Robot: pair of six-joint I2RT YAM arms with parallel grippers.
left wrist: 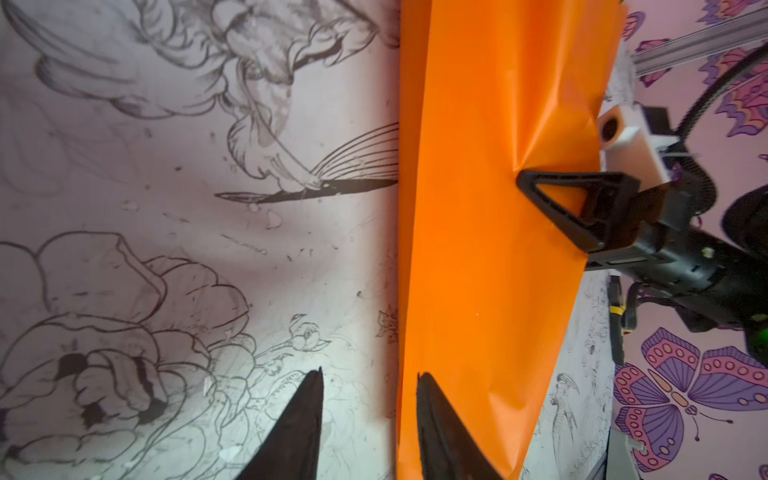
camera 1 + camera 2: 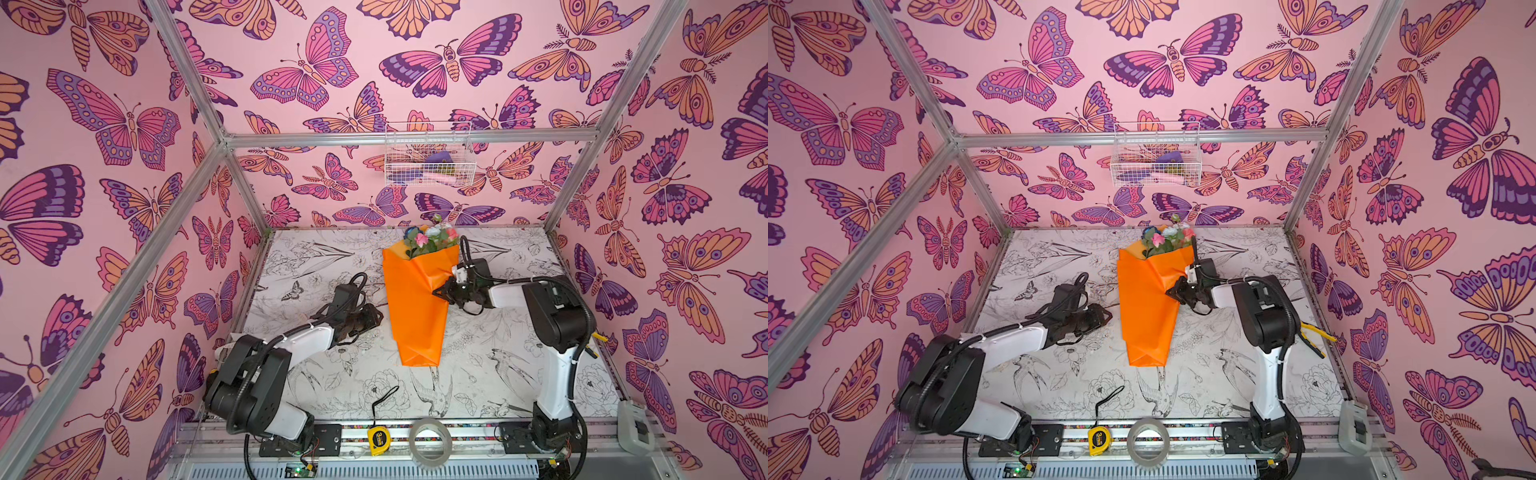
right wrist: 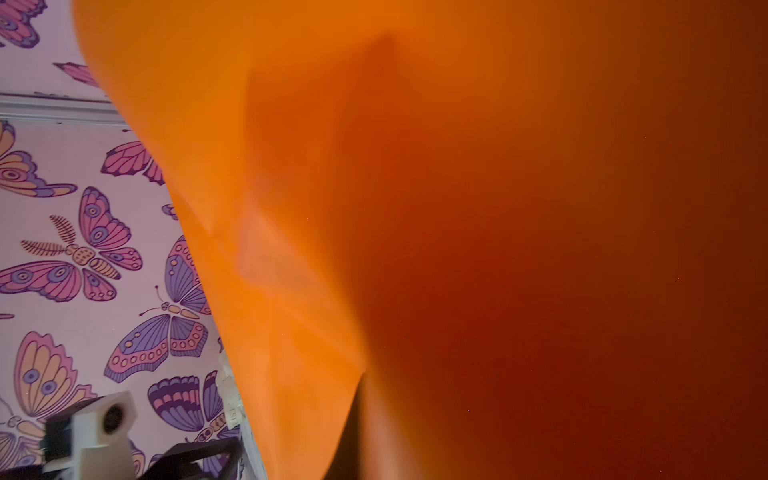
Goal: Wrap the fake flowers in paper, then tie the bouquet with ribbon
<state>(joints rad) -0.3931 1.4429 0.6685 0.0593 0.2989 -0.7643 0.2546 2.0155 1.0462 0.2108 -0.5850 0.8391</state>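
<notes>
The bouquet of fake flowers (image 2: 415, 307) (image 2: 1146, 316) lies along the middle of the table in both top views. Its pink, white and blue blooms (image 2: 428, 240) point at the back wall, and the folded end of the glossy orange wrap faces the front. My right gripper (image 2: 438, 293) (image 2: 1171, 292) is shut on the wrap's right edge about halfway along, and the paper (image 1: 490, 249) creases there. Orange paper (image 3: 457, 208) fills the right wrist view. My left gripper (image 2: 376, 316) (image 1: 370, 374) stands open at the wrap's left edge. One of its fingertips (image 1: 422, 380) is over the paper.
A yellow tape measure (image 2: 379, 439) and a roll of clear tape (image 2: 430, 442) sit on the front rail. A white wire basket (image 2: 428, 156) hangs on the back wall. A grey-white box (image 2: 631, 428) stands at the front right. Butterfly-print walls close in three sides.
</notes>
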